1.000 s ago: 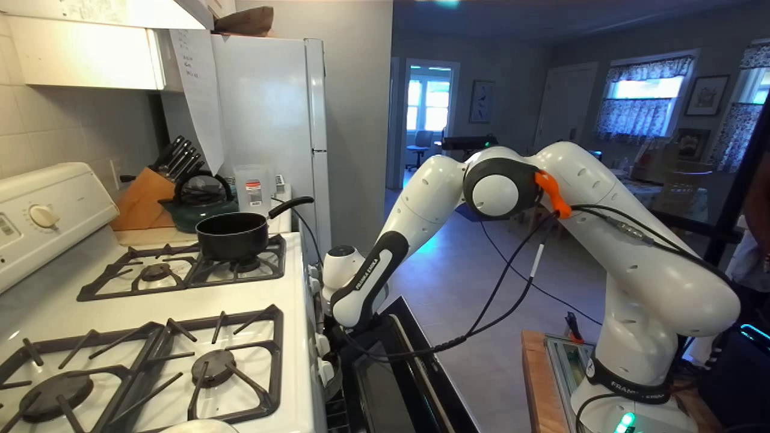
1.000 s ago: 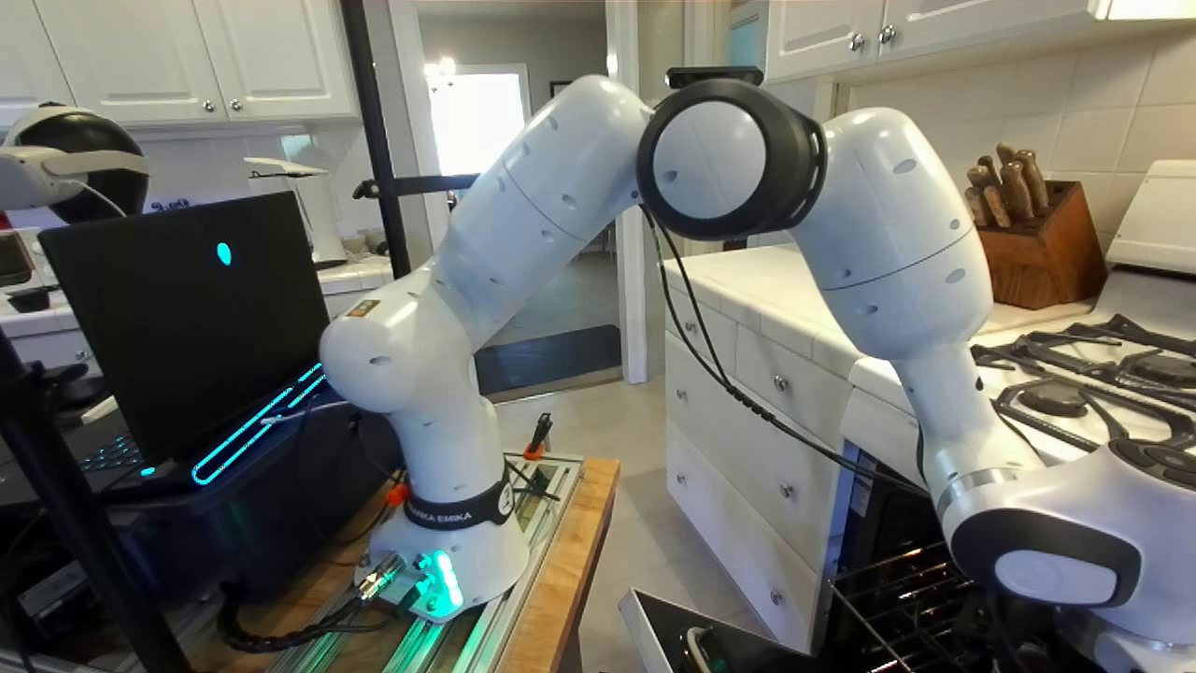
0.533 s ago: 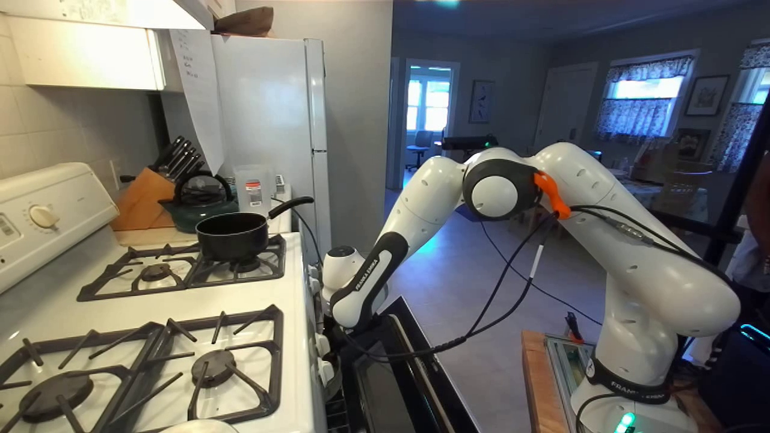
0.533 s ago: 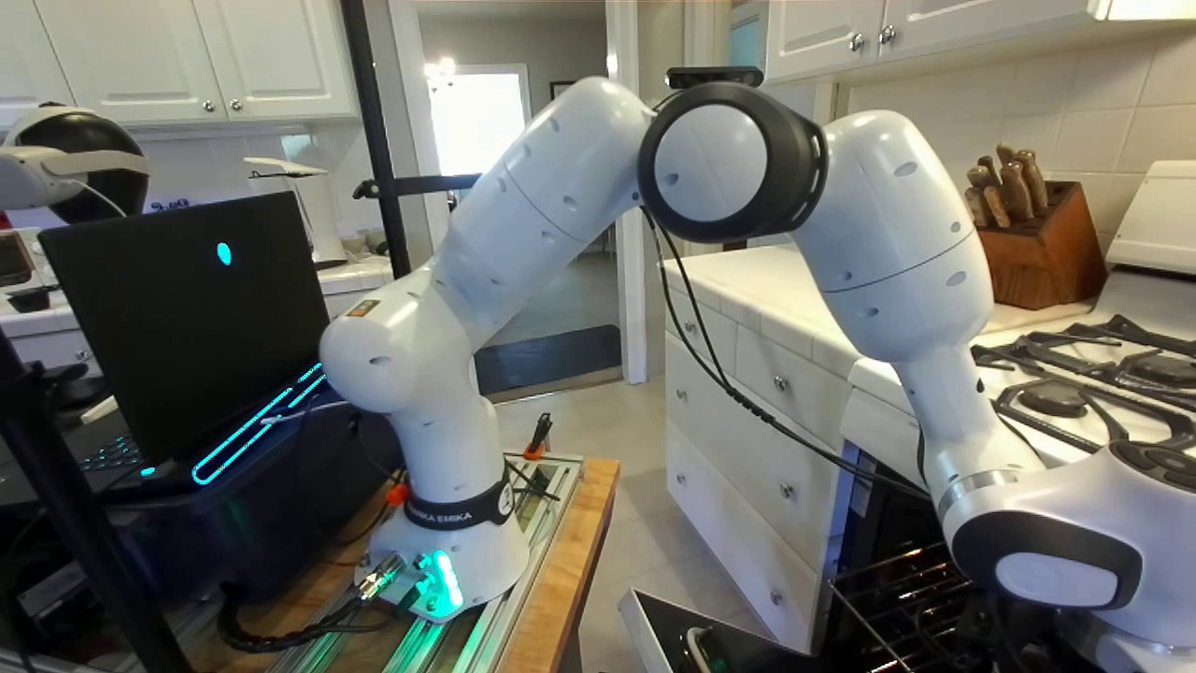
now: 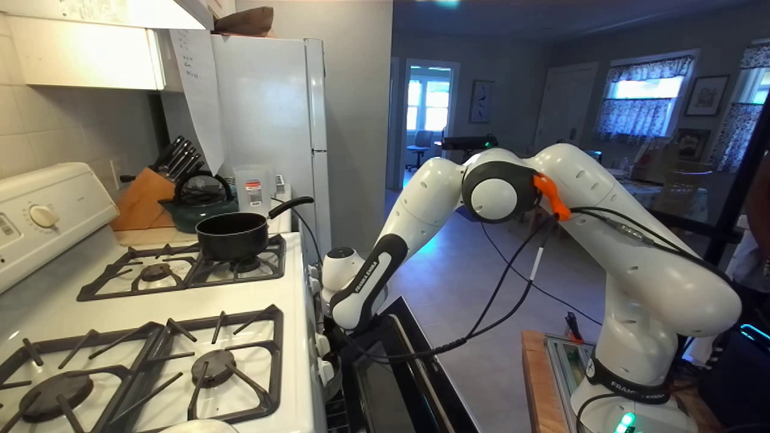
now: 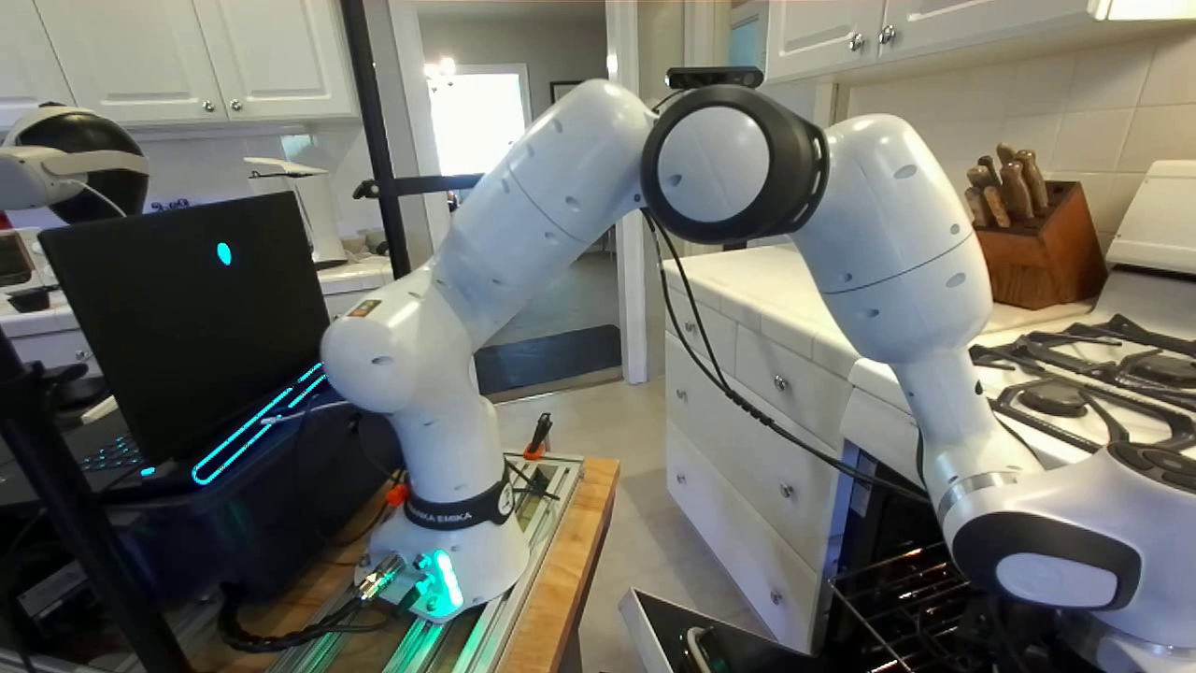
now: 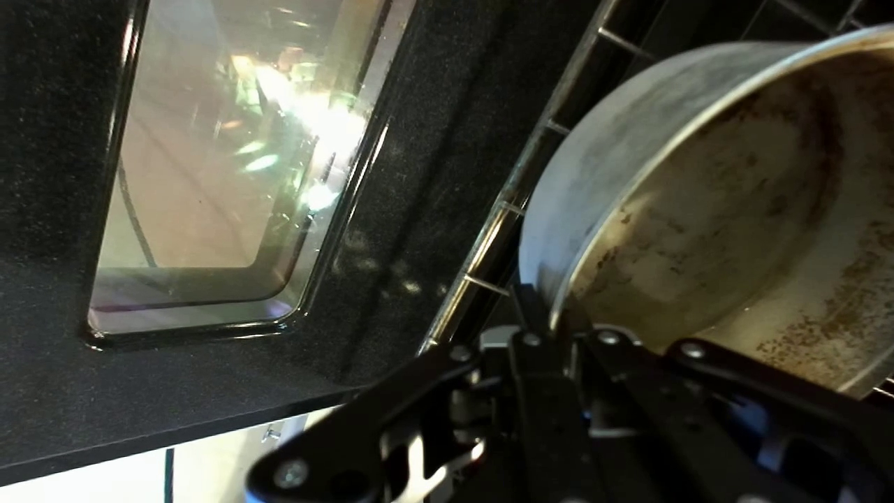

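In the wrist view my gripper (image 7: pixel 552 318) is shut on the rim of a round, worn metal pot (image 7: pixel 607 140). One finger is outside the pot wall and one inside. The pot's stained inside faces the camera, and no contents show. The pot is over a wire oven rack (image 7: pixel 489 237); whether it rests on it I cannot tell. The oven door (image 7: pixel 391 244) hangs open beside it, also seen in both exterior views (image 5: pixel 385 385) (image 6: pixel 719 640). In the exterior views the fingers are hidden by the hand, the stove and the picture edge.
The white stove (image 5: pixel 240 300) stands right beside the hand, with knobs on its front. A black saucepan (image 5: pixel 231 240) sits on a burner. A kettle (image 5: pixel 201 207) and knife blocks (image 5: pixel 141 198) (image 6: pixel 1046 248) stand on counters. Drawers (image 6: pixel 738 467) flank the oven. Cables (image 5: pixel 475 334) hang from the arm.
The arm's elbow has sunk very slightly. The hand has hardly moved, and the oven door and stove stay as they were.
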Action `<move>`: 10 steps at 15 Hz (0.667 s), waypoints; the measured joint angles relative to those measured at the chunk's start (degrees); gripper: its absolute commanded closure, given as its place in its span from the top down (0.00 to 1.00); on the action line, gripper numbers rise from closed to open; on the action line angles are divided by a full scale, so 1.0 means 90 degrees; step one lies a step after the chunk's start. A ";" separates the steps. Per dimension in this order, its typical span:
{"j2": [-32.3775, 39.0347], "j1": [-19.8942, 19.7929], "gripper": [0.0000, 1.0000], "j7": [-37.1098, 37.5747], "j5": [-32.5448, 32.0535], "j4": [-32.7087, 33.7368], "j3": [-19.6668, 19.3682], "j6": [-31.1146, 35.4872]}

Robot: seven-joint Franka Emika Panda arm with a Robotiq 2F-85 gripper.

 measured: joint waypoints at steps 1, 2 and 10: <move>0.0006 0.0023 0.02 0.0000 0.0000 0.0005 -0.0021 0.0000; 0.0013 0.0045 0.02 0.0000 0.0000 0.0011 -0.0041 0.0000; 0.0067 0.0231 0.05 -0.0001 -0.0003 0.0049 -0.0216 0.0000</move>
